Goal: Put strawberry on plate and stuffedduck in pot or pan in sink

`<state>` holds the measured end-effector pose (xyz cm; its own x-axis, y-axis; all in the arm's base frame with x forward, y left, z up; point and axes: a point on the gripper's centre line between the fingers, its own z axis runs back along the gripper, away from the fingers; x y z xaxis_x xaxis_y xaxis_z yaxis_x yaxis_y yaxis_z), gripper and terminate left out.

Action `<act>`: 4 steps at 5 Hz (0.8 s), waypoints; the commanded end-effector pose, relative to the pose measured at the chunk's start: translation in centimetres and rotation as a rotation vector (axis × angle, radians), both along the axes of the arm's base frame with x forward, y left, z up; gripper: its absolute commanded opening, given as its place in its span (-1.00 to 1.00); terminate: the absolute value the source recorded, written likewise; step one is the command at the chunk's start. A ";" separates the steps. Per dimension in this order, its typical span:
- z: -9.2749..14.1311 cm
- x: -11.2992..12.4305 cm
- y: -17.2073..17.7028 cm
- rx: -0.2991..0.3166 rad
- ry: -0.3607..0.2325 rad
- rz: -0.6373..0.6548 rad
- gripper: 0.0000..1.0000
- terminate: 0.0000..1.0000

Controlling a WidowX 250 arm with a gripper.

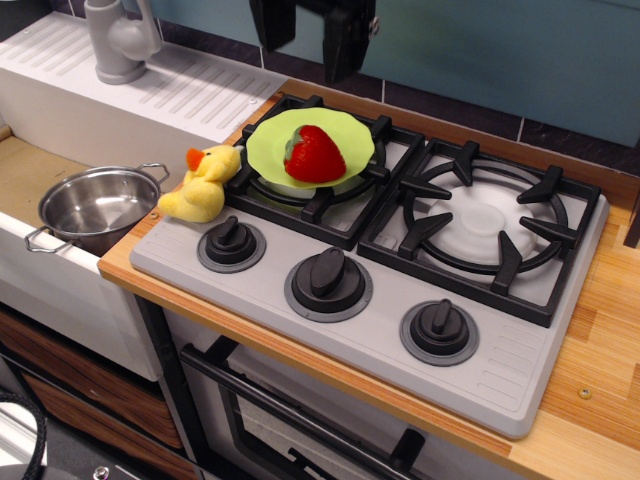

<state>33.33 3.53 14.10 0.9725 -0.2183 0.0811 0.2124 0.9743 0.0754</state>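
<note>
The red strawberry [315, 154] lies on the lime-green plate [266, 146], which rests on the left stove burner. My gripper [307, 45] hangs open and empty well above the plate, its two black fingers apart at the top edge of the view. The yellow stuffed duck [203, 184] sits on the stove's left front corner, beside the burner grate. The shiny steel pot [95, 207] stands empty in the sink [25, 172] at the left, a short way from the duck.
The grey faucet [118, 38] and ribbed white drainboard [190, 85] lie behind the sink. The right burner grate [487, 222] is bare. Three black knobs [328, 279] line the stove front. Wooden counter [605, 330] runs along the right.
</note>
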 end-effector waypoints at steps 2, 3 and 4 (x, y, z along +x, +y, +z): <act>2.8 0.8 -0.2 0.011 -0.085 -0.003 1.00 -1.00; 2.3 -0.4 1.2 -0.019 -0.170 0.033 1.00 -1.00; 2.3 -0.8 2.9 -0.003 -0.253 0.031 1.00 -1.00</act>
<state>31.93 6.51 14.12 0.9460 -0.1844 0.2664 0.1655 0.9819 0.0921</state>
